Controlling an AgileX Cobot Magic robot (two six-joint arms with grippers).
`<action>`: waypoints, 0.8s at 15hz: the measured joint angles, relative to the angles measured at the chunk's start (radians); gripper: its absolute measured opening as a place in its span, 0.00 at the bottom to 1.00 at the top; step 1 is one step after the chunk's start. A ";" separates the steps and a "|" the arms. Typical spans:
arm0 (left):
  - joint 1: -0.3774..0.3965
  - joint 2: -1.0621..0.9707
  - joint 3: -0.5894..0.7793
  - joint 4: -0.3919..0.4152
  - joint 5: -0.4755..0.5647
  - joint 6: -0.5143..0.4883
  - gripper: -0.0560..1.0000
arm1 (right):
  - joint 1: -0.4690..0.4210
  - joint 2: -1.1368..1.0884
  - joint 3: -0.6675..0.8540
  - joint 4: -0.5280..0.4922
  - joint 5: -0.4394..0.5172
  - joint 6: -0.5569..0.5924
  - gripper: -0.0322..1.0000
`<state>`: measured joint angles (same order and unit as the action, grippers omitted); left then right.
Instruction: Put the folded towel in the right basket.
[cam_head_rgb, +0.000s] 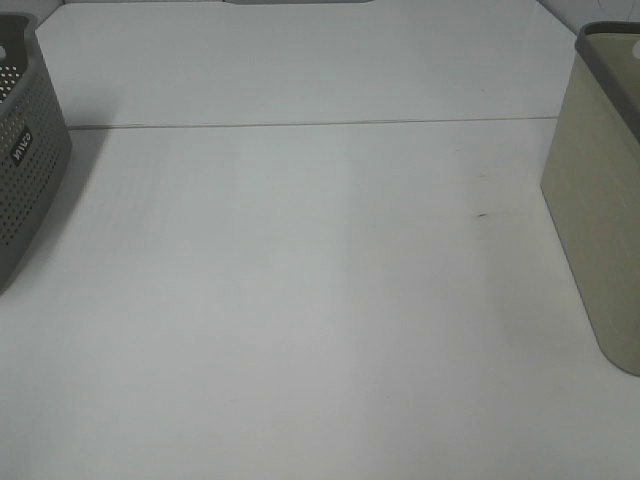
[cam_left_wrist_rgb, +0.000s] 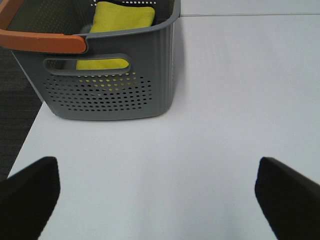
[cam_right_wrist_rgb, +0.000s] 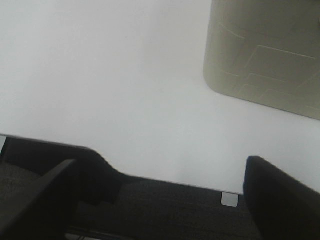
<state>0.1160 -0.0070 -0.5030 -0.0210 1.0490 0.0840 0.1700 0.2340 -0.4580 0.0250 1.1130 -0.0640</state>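
A folded yellow towel (cam_left_wrist_rgb: 117, 22) lies inside the grey perforated basket (cam_left_wrist_rgb: 110, 95) with an orange handle, seen in the left wrist view; this basket (cam_head_rgb: 25, 150) stands at the left edge of the exterior view. The beige basket (cam_head_rgb: 600, 220) stands at the right edge and also shows in the right wrist view (cam_right_wrist_rgb: 265, 55). My left gripper (cam_left_wrist_rgb: 157, 200) is open and empty, some way in front of the grey basket. My right gripper (cam_right_wrist_rgb: 160, 200) is open and empty over the table's front edge, apart from the beige basket. Neither gripper shows in the exterior view.
The white table (cam_head_rgb: 320, 300) spans between the two baskets, with a seam line (cam_head_rgb: 320, 125) across its back. A small dark mark (cam_head_rgb: 482, 213) lies on it. Dark floor (cam_right_wrist_rgb: 165, 210) shows past the table's front edge.
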 joint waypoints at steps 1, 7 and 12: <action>0.000 0.000 0.000 0.000 0.000 0.000 0.99 | -0.049 -0.070 0.000 0.000 -0.007 0.001 0.86; 0.000 0.000 0.000 0.000 0.000 0.000 0.99 | -0.138 -0.237 0.001 0.002 -0.006 0.003 0.86; 0.000 0.000 0.000 0.000 0.000 0.000 0.99 | -0.138 -0.237 0.001 0.003 -0.006 0.003 0.86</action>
<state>0.1160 -0.0070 -0.5030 -0.0210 1.0490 0.0840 0.0320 -0.0030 -0.4570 0.0280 1.1070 -0.0610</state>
